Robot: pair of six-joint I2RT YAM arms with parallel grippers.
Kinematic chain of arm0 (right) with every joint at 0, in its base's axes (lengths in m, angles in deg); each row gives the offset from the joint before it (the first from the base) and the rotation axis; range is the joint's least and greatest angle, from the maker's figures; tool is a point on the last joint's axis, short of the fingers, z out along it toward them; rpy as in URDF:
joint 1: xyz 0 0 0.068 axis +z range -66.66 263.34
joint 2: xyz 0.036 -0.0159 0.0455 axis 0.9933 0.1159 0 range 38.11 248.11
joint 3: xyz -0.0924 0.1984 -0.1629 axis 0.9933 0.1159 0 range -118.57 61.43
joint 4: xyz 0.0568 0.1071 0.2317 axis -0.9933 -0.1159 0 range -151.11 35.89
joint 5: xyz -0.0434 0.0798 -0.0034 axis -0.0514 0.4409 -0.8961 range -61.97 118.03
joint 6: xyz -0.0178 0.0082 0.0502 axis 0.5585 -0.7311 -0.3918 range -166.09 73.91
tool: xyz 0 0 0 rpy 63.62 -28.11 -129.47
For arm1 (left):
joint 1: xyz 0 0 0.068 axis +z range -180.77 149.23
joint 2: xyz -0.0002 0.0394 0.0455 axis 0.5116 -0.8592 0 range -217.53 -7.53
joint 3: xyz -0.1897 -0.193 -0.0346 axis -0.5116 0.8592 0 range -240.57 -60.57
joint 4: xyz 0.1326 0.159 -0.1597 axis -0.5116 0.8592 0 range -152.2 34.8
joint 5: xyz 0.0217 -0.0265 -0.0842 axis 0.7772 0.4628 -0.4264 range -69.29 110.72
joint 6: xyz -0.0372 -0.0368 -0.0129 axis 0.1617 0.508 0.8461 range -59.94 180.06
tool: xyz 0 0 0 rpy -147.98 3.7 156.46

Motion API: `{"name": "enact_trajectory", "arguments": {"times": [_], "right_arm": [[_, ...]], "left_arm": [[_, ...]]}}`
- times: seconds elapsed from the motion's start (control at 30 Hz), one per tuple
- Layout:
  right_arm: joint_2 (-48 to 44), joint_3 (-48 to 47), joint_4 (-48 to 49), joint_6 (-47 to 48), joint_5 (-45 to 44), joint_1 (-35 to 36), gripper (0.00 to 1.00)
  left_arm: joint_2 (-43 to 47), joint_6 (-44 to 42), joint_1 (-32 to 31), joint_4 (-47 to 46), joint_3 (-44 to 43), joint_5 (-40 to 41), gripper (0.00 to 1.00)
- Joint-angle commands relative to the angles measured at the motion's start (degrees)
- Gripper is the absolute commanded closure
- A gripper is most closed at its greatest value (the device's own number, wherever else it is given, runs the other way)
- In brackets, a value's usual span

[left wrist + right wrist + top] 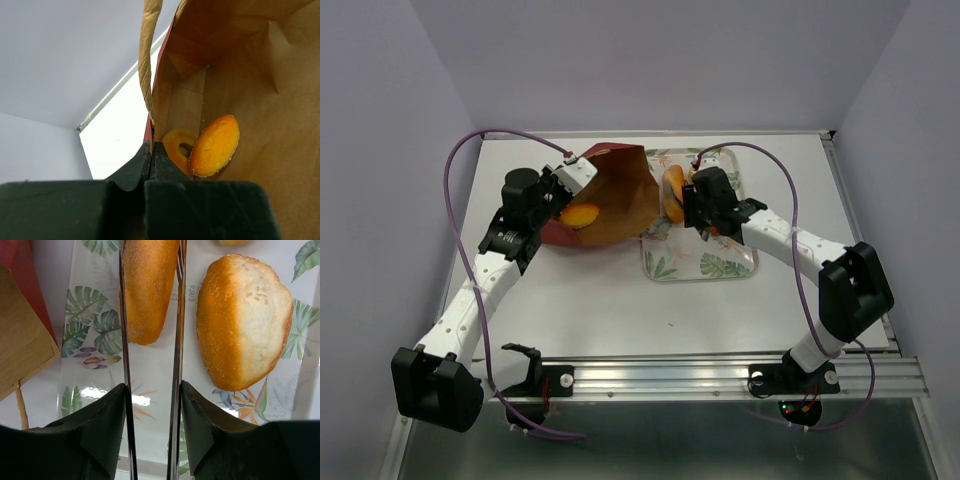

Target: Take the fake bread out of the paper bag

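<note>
The dark red paper bag (620,200) lies on its side, its mouth open toward the right. My left gripper (570,185) is shut on the bag's rim (150,132). Inside, on the brown kraft wall (280,100), a ring-shaped bagel (176,142) lies against an oval golden bun (216,145), which also shows from above (580,215). My right gripper (685,200) is low over the leaf-patterned tray (720,265). An oblong loaf (150,290) lies beyond its fingers (123,315). A golden piece with a pale half (245,320) lies on the tray beside it.
The bag's twisted paper handle (147,50) hangs just beyond my left fingers. The bag's corner (25,335) lies close to the left of the tray. Another bread piece (232,242) peeks in at the tray's far end. Walls enclose the table on three sides.
</note>
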Motion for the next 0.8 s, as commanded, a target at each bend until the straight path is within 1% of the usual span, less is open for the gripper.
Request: {"name": "enact_trajectory", "arguments": {"times": [0.0,0.23,0.77], "right_arm": [[0.5,-1.2,3.8,-0.6,-0.8,-1.0,0.47],[1.1,-2.5,3.1,-0.1,-1.2,-1.0,0.46],[0.5,-5.7,0.8,1.9,-7.4,-1.0,0.44]], "left_arm": [[0.3,0.3,0.2,-3.0,-1.0,-0.9,1.0],[0.3,0.1,0.2,-3.2,-1.0,-0.8,1.0],[0.2,0.3,0.2,-3.5,-1.3,-1.1,1.0]]}}
